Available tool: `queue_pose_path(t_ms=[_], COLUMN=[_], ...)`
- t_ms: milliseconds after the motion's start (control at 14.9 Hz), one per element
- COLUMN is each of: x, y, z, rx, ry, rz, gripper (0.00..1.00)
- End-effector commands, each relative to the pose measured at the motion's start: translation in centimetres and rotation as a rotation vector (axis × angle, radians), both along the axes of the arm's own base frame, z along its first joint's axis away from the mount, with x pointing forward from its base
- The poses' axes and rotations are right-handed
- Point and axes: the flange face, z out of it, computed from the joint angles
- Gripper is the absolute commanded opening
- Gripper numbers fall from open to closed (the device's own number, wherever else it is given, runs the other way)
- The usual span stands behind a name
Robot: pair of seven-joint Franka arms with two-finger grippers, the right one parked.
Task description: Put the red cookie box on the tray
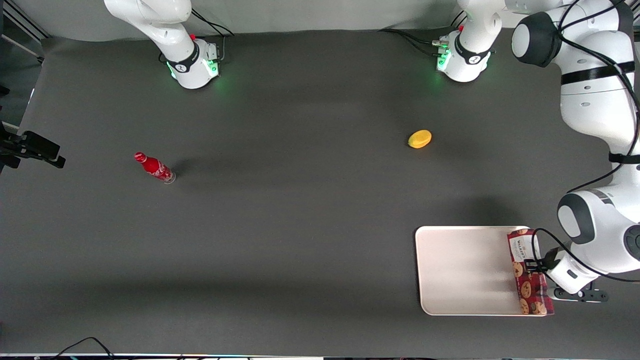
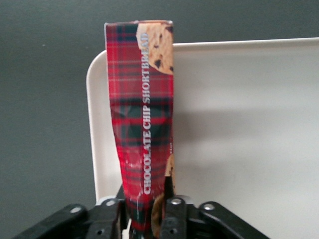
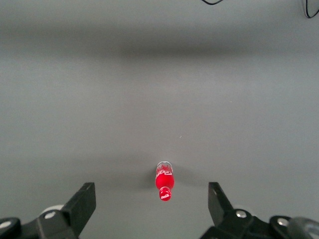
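The red cookie box (image 1: pixel 527 272) is a long dark-red tartan carton with cookie pictures and a white label at one end. It lies over the edge of the cream-white tray (image 1: pixel 462 270) nearest the working arm. My left gripper (image 1: pixel 542 272) is shut on the box about midway along it. In the left wrist view the box (image 2: pixel 142 124) runs out from between the fingers (image 2: pixel 174 216), with its sides squeezed in, over the tray's rim (image 2: pixel 97 124). Whether the box rests on the tray or hangs just above it, I cannot tell.
A small yellow-orange fruit (image 1: pixel 419 139) lies farther from the front camera than the tray. A small red soda bottle (image 1: pixel 154 168) lies toward the parked arm's end of the table; it also shows in the right wrist view (image 3: pixel 164 183). The dark mat's front edge runs close to the tray.
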Motion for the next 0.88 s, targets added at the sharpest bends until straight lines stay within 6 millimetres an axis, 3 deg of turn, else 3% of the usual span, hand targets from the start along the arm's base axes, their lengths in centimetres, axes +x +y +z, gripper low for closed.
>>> queue_pose_path(t_ms=[0, 337, 808], x=[-0.7, -5.0, -13.1], y=[1.2, 0.2, -2.1], z=[4.4, 15.3, 27.5], rx=[-0.018, -0.040, -0.038], ry=[0.005, 0.064, 0.039], rz=[0.016, 0.011, 0.000], gripper=[1.00, 1.00, 1.00])
